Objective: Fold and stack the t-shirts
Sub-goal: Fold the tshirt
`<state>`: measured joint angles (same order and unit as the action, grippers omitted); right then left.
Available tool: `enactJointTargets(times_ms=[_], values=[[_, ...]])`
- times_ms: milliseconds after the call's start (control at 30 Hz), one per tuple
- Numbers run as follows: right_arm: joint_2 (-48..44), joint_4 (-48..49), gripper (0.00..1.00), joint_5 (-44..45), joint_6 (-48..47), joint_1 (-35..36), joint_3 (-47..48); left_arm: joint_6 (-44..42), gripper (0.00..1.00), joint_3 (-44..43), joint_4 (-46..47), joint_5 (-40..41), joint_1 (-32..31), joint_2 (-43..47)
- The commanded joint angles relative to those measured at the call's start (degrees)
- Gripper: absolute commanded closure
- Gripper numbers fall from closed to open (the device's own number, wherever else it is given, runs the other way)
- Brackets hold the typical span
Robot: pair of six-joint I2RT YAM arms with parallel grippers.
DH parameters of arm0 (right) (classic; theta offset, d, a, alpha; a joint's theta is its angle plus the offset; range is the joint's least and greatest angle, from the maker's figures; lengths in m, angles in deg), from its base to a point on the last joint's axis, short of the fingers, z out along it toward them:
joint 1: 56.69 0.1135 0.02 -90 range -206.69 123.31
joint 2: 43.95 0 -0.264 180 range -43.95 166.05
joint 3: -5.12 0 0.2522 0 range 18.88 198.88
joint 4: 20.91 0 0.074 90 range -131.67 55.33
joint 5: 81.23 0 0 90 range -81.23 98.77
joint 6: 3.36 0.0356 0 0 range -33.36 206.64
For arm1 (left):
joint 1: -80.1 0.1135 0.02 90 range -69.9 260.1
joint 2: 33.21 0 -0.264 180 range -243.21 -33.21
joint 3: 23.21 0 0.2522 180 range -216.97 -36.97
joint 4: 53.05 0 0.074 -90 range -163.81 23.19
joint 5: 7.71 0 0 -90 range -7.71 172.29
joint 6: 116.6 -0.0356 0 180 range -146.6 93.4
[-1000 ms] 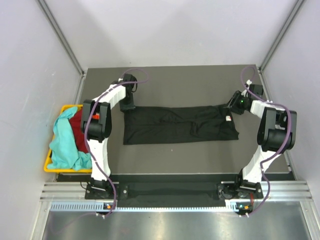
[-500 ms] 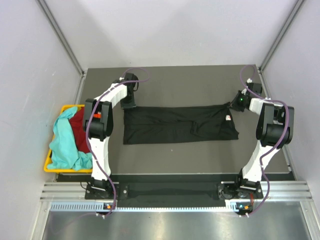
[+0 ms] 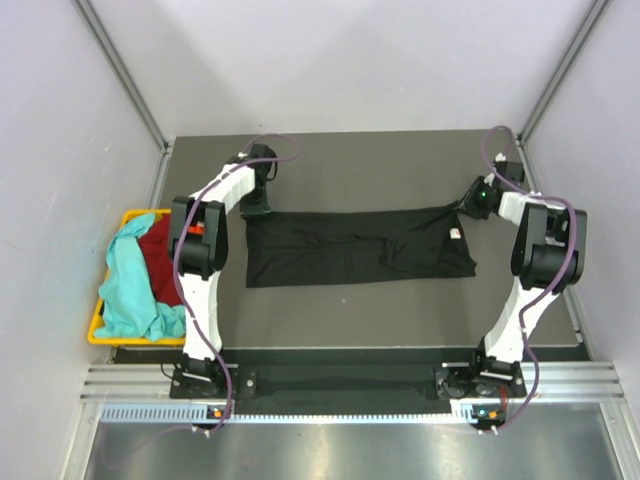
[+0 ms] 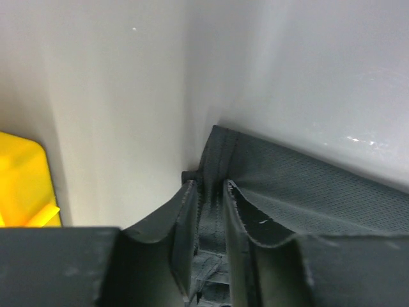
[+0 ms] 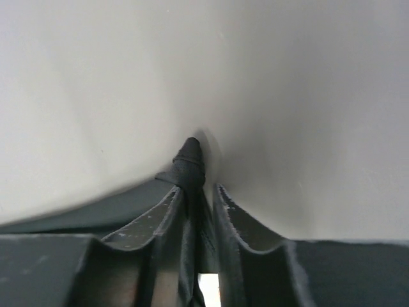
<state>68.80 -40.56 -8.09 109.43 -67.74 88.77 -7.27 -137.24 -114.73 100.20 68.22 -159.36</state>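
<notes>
I'm looking down on the black t-shirt (image 3: 350, 247), spread in a long band across the middle of the table (image 3: 380, 170), white neck label (image 3: 456, 235) towards the right end. My left gripper (image 3: 256, 208) is on its far left corner, jaws clenched on the hem, which runs between the fingers in the wrist view. My right gripper (image 3: 466, 206) pinches a bunched peak of the far right corner. Off to the left, the teal shirt (image 3: 125, 285) and red shirt (image 3: 157, 255) sit heaped in the yellow basket (image 3: 96, 325).
</notes>
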Motion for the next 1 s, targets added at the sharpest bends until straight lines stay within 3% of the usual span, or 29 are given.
enactJointTargets(times_ms=[0, 233, 333, 433, 500, 633, 767, 967], values=[[-3.8, -4.4, 0.74, 2.8, 0.2, -0.6, 2.7, -1.2, 0.7, -1.8, -0.4, 1.3, 0.1, 1.8], [-8.9, -18.2, 0.63, 8.1, 2.2, -0.4, 4.8, -1.8, 0.67, -2.7, -2.4, -3.0, -2.5, 8.9], [-11.8, -20.6, 0.64, 8.7, 3.2, 0.5, 2.5, -1.0, 0.66, 0.0, -1.4, -10.6, -3.3, 12.5], [-15.3, -19.3, 0.74, 7.8, 4.1, 1.7, -1.7, -0.1, 0.66, 5.4, 2.6, -21.1, -3.6, 16.3], [-16.9, -16.8, 0.88, 5.1, 4.5, 2.9, -3.7, 0.5, 0.66, 9.3, 5.2, -26.6, -3.6, 18.5], [-19.8, -16.7, 0.94, 4.8, 5.6, 5.6, -8.4, 0.9, 0.67, 13.3, 6.2, -32.2, -3.6, 20.3], [-23.5, -16.2, 0.92, 7.5, 9.1, 6.7, -14.5, 1.0, 0.67, 17.9, 7.9, -35.2, -3.7, 22.7], [-27.6, -19.0, 0.77, 13.0, 12.6, 6.7, -17.7, 0.9, 0.67, 21.6, 8.8, -35.4, -3.7, 25.9]])
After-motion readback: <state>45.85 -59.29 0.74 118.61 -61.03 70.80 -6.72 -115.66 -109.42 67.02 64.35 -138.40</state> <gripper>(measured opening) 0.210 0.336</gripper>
